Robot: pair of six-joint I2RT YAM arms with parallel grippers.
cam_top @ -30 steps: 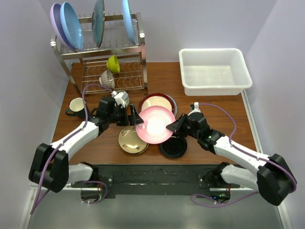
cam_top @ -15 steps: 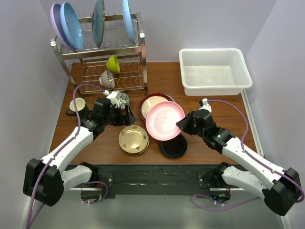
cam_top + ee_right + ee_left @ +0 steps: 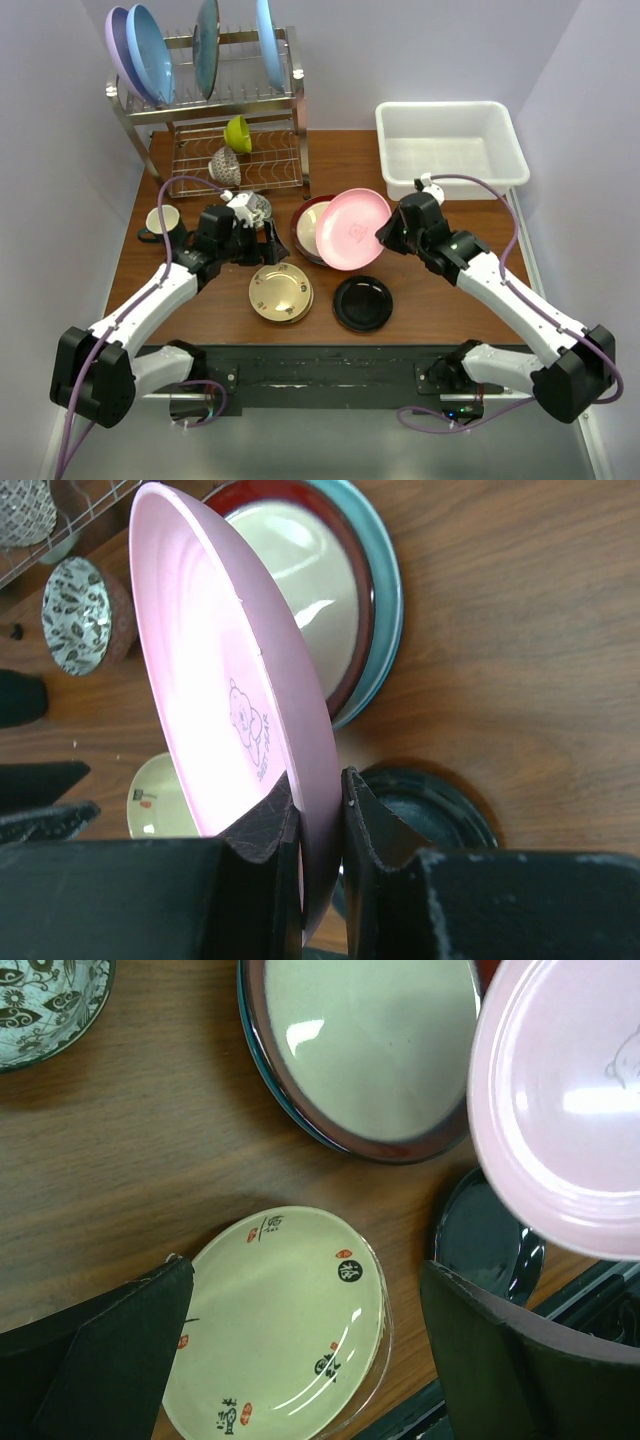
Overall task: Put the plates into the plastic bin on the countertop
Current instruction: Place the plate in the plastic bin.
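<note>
top external: one pink plate, one white bin.

maroon-rimmed plate half behind pink plate

At least nine plates: one lilac plate and three blue plates in the one wire rack; one pink plate; one maroon-rimmed plate; one teal plate; one gold-tan plate, perhaps more stacked beneath; one black plate; three bowls, one lime-green bowl and two patterned bowls; one mug; one white bin.
</note>
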